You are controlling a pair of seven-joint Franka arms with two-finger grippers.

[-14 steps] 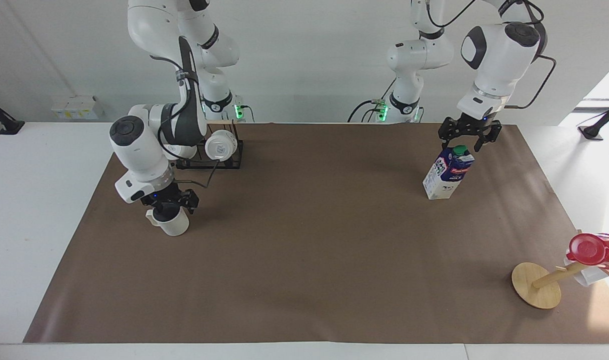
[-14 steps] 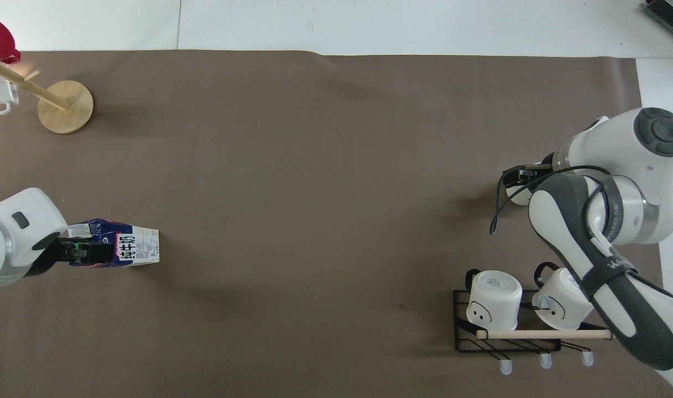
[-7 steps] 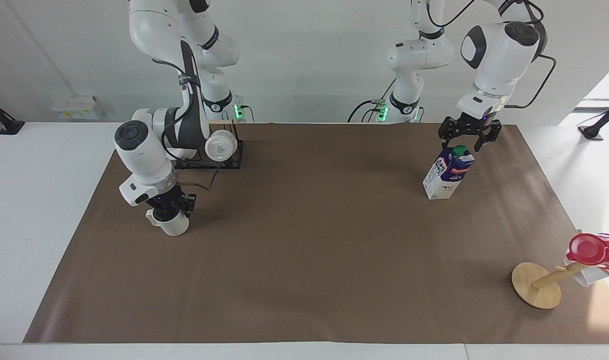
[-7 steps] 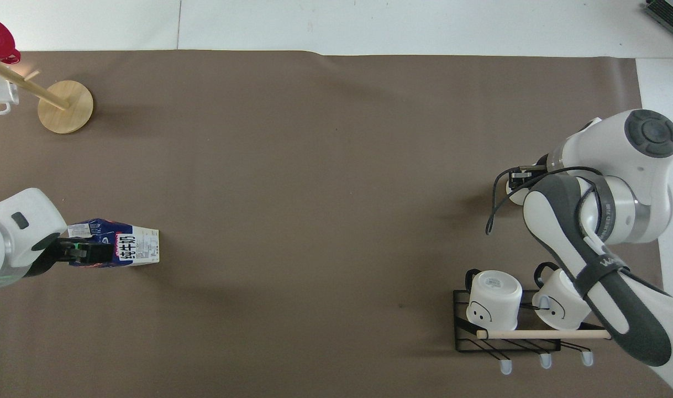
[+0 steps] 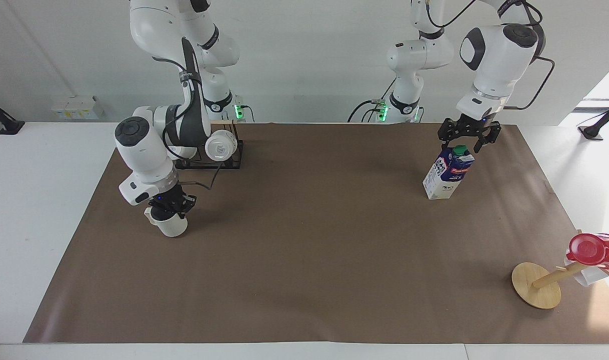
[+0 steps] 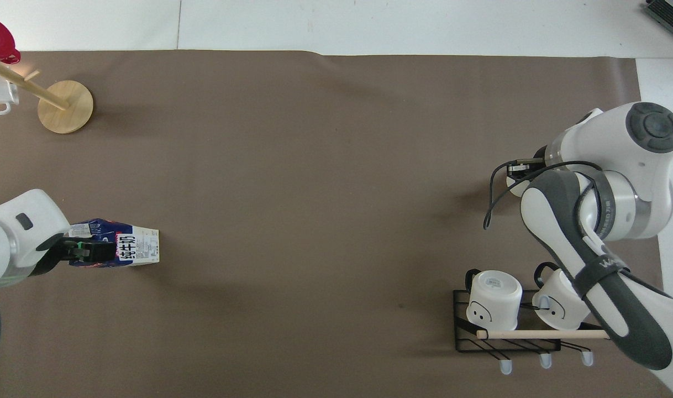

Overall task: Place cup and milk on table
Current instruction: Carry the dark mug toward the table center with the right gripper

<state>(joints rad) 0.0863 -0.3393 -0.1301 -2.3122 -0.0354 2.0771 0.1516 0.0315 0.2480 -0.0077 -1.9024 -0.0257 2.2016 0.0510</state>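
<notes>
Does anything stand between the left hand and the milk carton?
Nothing visible does. The left hand hangs open right over the milk carton's green cap, with only air between them. The mug rack stands at the right arm's end.

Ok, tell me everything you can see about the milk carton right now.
The milk carton is tall, blue and white, with a green screw cap, a red label band and small cow print. It stands upright on the brown mat toward the left arm's end. The left gripper, open, sits around its top.
</notes>
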